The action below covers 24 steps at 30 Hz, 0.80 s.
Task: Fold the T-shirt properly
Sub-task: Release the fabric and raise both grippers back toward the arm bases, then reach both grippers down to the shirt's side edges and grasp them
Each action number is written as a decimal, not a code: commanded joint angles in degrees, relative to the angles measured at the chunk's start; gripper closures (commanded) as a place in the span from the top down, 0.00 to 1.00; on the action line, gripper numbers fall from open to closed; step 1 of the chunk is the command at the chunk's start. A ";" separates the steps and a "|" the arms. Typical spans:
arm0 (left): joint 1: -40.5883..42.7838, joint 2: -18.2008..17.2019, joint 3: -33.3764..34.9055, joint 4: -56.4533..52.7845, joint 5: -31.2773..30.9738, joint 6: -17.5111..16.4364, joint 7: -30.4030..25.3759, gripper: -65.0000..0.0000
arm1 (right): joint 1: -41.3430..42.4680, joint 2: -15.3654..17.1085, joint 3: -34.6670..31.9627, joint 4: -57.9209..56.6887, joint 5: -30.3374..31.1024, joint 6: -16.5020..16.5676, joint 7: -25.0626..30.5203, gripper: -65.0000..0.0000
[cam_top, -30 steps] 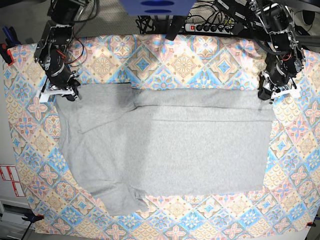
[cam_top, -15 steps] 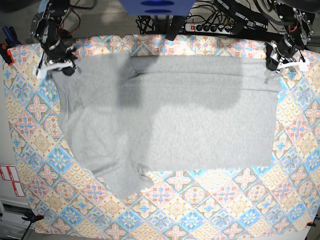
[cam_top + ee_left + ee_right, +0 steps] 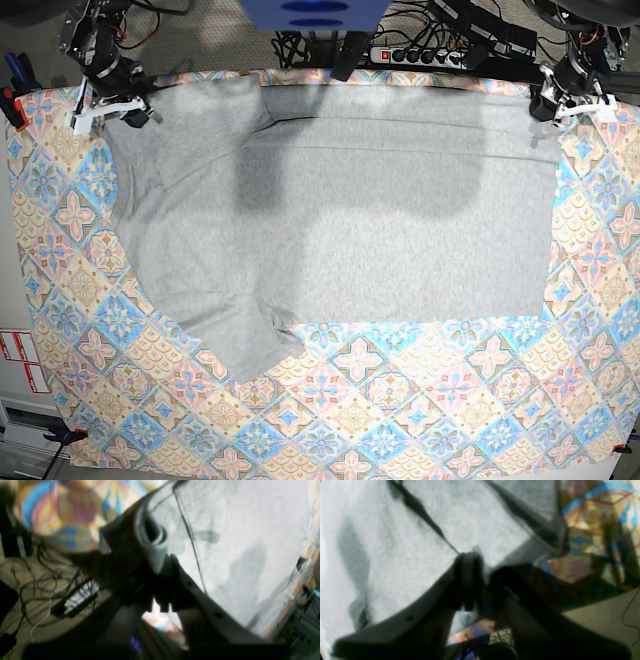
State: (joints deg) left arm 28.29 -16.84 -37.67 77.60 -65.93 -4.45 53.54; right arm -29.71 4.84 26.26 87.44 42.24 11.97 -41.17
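Across the patterned pastel tablecloth (image 3: pixel 80 300), base view: large light heather-grey knit short-sleeved T-shirt (image 3: pixel 380 220) spread plain side up, covering centre to 12 o'clock, far edge lying on the table at both grippers. Right gripper (image 3: pixel 128 108) at 10 o'clock, opening at the shirt's corner near the sleeve; right wrist view confirms dark fingers (image 3: pixel 467 575) slightly apart with grey cloth (image 3: pixel 395 542) between them, fabric draping away toward 10 o'clock in that view. Left gripper (image 3: pixel 548 105) at 2 o'clock, clamped on the opposite far corner; left wrist view is blurred, but shows cloth (image 3: pixel 237 542) bunched into the closed fingers (image 3: pixel 160 555) and stretching off toward 3 o'clock. One short sleeve (image 3: pixel 245 350) sticks out at 7 o'clock, flat on the tablecloth, with a small crease where it meets the body. Straight near hem runs from 6 to 4 o'clock. Broad soft shadow falls on the shirt's upper half. White power strip (image 3: pixel 425 53) with dark cables sits beyond the table edge at 12 o'clock. Blue housing (image 3: pixel 315 12) at top centre.
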 commanded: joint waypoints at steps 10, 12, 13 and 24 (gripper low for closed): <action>1.38 -0.96 -2.46 1.03 -1.54 -0.26 0.48 0.64 | -0.92 -2.78 10.53 1.13 0.35 0.38 1.04 0.34; 1.38 -0.96 -3.60 1.03 -3.12 -0.26 0.48 0.64 | -0.92 -2.78 11.85 1.13 0.35 0.38 1.04 0.34; 1.38 -1.23 -3.96 1.03 -3.74 -0.26 0.48 0.64 | -0.83 -2.78 12.29 1.13 0.35 0.38 1.04 0.34; -5.48 -4.13 -7.74 1.12 -4.35 -0.26 0.57 0.64 | 4.88 -2.60 16.33 5.88 0.27 0.38 1.04 0.34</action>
State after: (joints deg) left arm 22.85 -19.38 -44.95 77.87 -69.41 -4.27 54.50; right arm -23.81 1.61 41.82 92.42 42.24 12.29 -40.71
